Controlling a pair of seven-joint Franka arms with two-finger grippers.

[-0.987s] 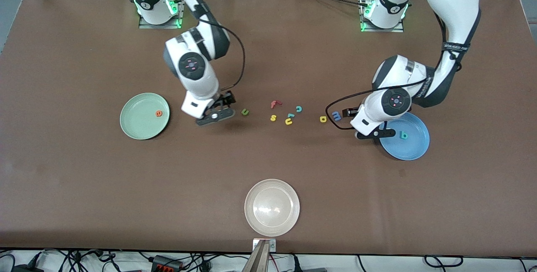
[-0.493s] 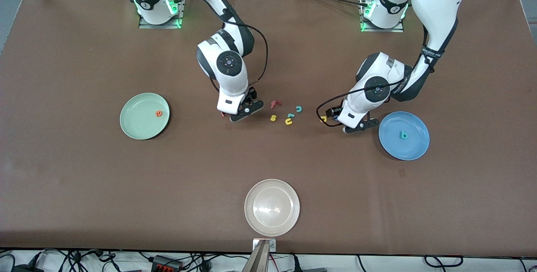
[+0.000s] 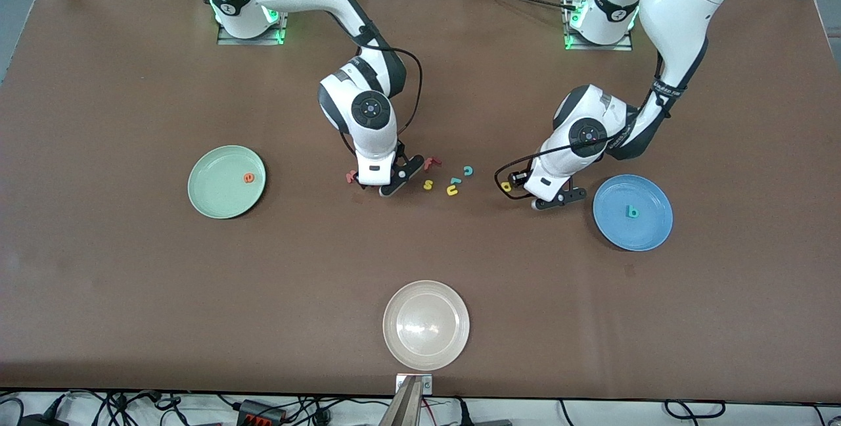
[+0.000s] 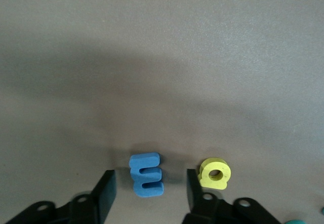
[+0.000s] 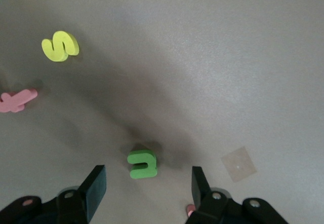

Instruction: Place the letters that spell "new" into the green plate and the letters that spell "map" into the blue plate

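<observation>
In the right wrist view the green n [image 5: 142, 163] lies on the table between the spread fingers of my right gripper [image 5: 147, 191], untouched. The salmon w [image 3: 351, 177] lies just beside that gripper [image 3: 380, 179]. In the left wrist view my left gripper [image 4: 149, 193] is open astride the blue m [image 4: 147, 175], with a gap on each side. The yellow a [image 4: 215, 173] sits just outside one finger and also shows in the front view [image 3: 506, 186]. The orange e [image 3: 248, 177] lies in the green plate [image 3: 210, 196]. The teal b [image 3: 632, 212] lies in the blue plate [image 3: 650, 232].
Between the two grippers lie a red f [image 3: 430, 163], a yellow s [image 3: 428, 184], a yellow u [image 3: 452, 190] and a teal c [image 3: 468, 170]. A white plate [image 3: 426, 325] stands nearer to the front camera, at mid-table.
The right arm swung from beside the green plate toward the letter cluster and came down over the n. The left arm moved from the blue plate's edge down over the m.
</observation>
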